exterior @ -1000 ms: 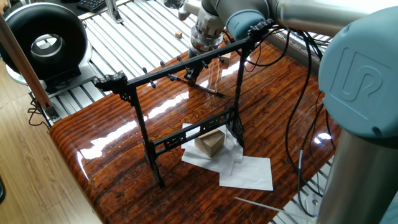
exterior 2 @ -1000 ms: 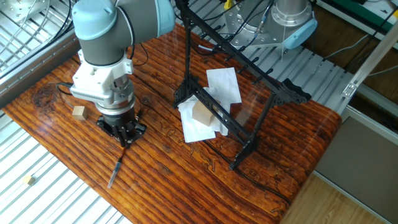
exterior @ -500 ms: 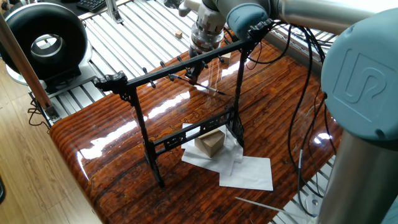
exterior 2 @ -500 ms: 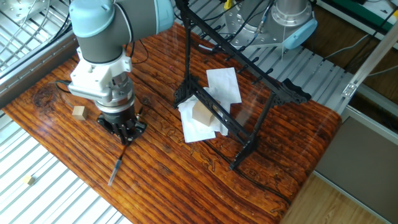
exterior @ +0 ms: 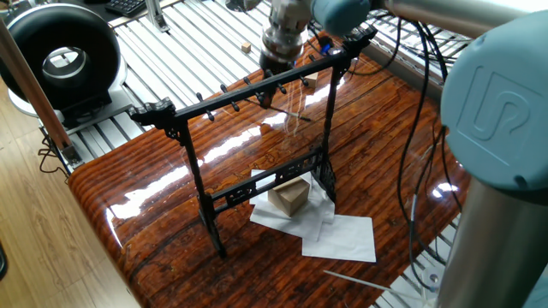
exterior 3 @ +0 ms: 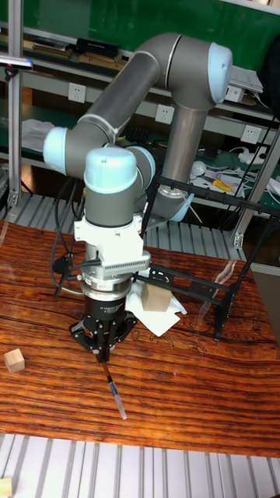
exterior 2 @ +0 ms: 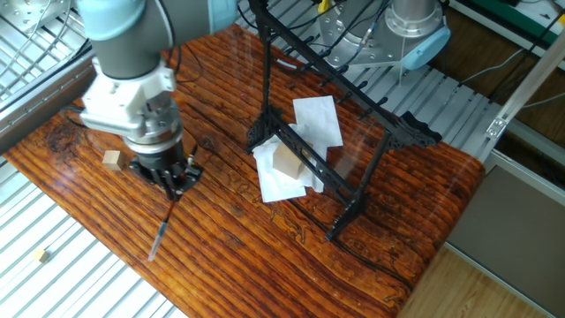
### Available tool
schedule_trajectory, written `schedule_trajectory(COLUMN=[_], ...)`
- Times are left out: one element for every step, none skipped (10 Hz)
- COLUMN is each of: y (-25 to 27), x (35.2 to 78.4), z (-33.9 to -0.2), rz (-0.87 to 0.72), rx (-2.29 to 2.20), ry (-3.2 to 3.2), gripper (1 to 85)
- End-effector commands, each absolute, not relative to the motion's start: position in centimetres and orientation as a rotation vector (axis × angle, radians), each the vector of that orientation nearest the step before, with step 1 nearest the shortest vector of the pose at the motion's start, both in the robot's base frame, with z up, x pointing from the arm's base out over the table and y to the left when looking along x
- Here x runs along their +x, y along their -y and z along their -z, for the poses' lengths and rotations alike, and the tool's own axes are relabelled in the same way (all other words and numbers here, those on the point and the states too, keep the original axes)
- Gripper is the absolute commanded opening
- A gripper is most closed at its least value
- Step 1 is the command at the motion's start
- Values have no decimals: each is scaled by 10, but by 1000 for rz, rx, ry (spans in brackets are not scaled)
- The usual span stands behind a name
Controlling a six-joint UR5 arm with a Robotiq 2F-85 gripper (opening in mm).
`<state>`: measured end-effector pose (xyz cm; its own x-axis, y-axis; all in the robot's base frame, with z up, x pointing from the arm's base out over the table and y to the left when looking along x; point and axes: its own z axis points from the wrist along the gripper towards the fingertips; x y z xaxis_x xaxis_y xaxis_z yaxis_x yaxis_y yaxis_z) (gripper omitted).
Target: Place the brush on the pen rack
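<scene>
My one claw [exterior 3: 102,354] is pinched shut on the middle of the single brush [exterior 3: 113,391]. The brush lies roughly level across my fingertips, held clear above the surface [exterior 2: 247,256]. In the tall fixed view it runs toward five o'clock from the claw.

At nine o'clock of the claw in that view lies one small wooden cube [exterior 3: 13,360] on the surface. A second cube [exterior 2: 41,256] sits off the wood on the metal slats. One pen rack [exterior 2: 340,88] stands well apart from the claw, at about three o'clock in the other fixed view. A cardboard block [exterior 2: 286,162] and a few white paper sheets [exterior 2: 318,119] lie under it.

Since a second ago my arm has risen, and the brush has come up with it. The rack, papers, block and cubes have stayed put.
</scene>
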<state>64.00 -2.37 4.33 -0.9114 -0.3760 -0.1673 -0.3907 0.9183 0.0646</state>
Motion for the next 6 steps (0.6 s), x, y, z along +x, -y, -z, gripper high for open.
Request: schedule_trajectory(y=[30,32,33,37,44,49], x=[658,663,667,671,675,676], z=[-67,-73,-78,-81,-80,-78], rz=[-137,-124,-124,-117,-95,-83], rx=[-563,-551,-538,-519,-500,-468], ry=[-2943,-2948,-2954,-2959,-2966,-2979], gripper=[10,10,10,10,10,10])
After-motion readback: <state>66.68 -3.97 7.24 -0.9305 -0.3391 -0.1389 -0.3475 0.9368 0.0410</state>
